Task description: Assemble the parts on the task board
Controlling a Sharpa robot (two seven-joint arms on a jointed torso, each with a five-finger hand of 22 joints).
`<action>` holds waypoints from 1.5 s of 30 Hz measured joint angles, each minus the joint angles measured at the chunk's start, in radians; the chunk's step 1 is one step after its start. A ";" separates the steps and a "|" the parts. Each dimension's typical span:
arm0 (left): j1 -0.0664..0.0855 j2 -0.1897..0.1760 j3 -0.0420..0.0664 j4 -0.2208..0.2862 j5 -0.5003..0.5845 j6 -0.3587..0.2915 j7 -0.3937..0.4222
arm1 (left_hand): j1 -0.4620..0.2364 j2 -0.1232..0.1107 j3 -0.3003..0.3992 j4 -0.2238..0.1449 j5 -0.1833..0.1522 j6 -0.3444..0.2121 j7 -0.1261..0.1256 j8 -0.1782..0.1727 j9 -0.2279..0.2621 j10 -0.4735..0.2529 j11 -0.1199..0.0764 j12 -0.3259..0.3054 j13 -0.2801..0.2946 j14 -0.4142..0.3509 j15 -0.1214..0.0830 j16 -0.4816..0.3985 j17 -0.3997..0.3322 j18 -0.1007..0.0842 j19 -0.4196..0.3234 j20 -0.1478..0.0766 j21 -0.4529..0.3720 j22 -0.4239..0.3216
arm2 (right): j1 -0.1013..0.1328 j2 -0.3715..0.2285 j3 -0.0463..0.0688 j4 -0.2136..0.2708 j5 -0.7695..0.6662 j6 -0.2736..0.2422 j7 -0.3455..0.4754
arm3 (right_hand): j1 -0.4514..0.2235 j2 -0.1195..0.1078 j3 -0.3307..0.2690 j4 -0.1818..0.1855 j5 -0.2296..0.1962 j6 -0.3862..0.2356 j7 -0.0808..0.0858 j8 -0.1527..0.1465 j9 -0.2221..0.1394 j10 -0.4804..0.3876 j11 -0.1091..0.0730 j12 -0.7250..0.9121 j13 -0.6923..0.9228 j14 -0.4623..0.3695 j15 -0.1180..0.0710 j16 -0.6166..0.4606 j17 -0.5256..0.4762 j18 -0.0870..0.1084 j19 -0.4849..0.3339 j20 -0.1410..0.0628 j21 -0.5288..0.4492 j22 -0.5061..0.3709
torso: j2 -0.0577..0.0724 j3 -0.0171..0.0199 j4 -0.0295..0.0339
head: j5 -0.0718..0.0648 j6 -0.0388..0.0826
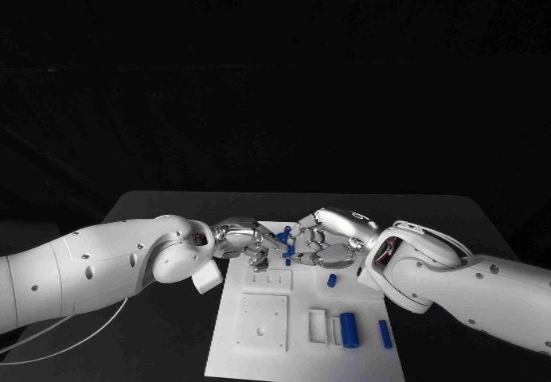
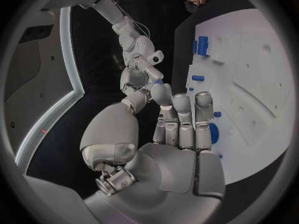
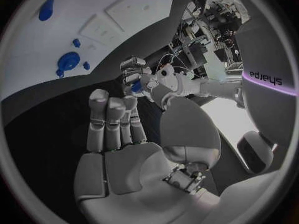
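Both hands meet over the far end of the white task board (image 1: 301, 360). My left hand (image 1: 244, 239) pinches a small blue part (image 1: 283, 235) at its fingertips; the same part (image 3: 136, 87) shows among the left fingers in the right wrist view. My right hand (image 1: 330, 239) faces it with its fingertips and thumb on the part (image 2: 157, 81), gripping it too. Below the hands a round blue part (image 2: 213, 133) sits on the board, partly hidden in the head view.
Near the board's front right lie two blue cylinders (image 1: 349, 329) (image 1: 384, 333) beside white blocks (image 1: 316, 326). A short blue peg (image 1: 330, 279) stands mid-board. A square recessed plate (image 1: 264, 322) takes up the front left. Black table (image 1: 161, 342) surrounds the board.
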 measured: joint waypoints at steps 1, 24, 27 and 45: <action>0.000 0.000 0.000 0.000 0.000 -0.002 -0.001 | 0.000 0.000 -0.001 0.001 0.000 0.000 0.000 0.000 0.000 0.000 0.000 0.000 0.000 0.000 0.000 0.000 0.000 0.000 0.000 0.000 0.000 0.000 | 0.000 0.000 0.000 0.000 -0.001 0.000 -0.001 | 0.000 0.000 0.000 0.000 0.000 0.000 0.000 0.000 0.000 0.000 0.000 0.000 0.000 0.000 0.000 0.000 0.000 0.000 0.000 0.000 0.000 0.000 | 0.000 0.0000 -0.0002 | 0.000 0.000; 0.000 0.001 0.000 -0.001 0.002 -0.028 -0.019 | 0.006 -0.006 0.000 0.005 0.000 0.000 0.000 0.000 0.000 0.000 0.000 0.000 -0.001 -0.005 0.002 0.000 0.000 0.000 0.000 0.000 0.000 0.000 | -0.006 0.010 0.000 -0.003 -0.011 -0.011 -0.028 | -0.009 -0.009 0.000 0.000 0.012 0.005 -0.002 0.000 0.001 0.004 -0.003 -0.004 0.007 0.001 0.001 0.000 0.003 0.000 0.005 -0.002 0.004 0.000 | 0.000 0.0009 -0.0005 | 0.000 -0.001; 0.000 0.001 0.000 -0.001 0.002 -0.033 -0.022 | 0.009 -0.009 0.000 0.005 0.005 0.000 0.000 0.000 0.000 0.000 0.000 0.000 -0.001 -0.005 0.002 0.000 0.000 0.000 0.000 0.000 0.000 0.000 | -0.007 0.010 0.000 -0.003 -0.012 -0.012 -0.029 | -0.012 -0.013 0.000 0.000 0.018 0.005 -0.002 0.000 0.001 0.004 -0.003 -0.004 0.008 0.002 0.002 0.000 0.004 0.000 0.005 -0.002 0.004 0.000 | 0.000 0.0009 -0.0005 | 0.000 -0.002; 0.001 0.000 0.001 -0.001 -0.005 -0.062 -0.038 | 0.012 -0.012 -0.001 0.004 0.013 0.000 0.000 0.004 0.000 -0.003 0.003 0.000 -0.001 -0.006 0.004 0.000 0.000 0.000 0.000 0.000 0.000 0.002 | -0.010 0.010 -0.002 -0.011 -0.012 -0.017 -0.029 | -0.034 -0.034 -0.009 0.000 0.055 0.016 0.012 -0.017 -0.006 -0.002 0.006 -0.028 0.015 -0.004 0.004 -0.002 0.003 0.007 0.005 -0.002 0.006 0.000 | 0.000 0.0011 -0.0011 | 0.002 -0.002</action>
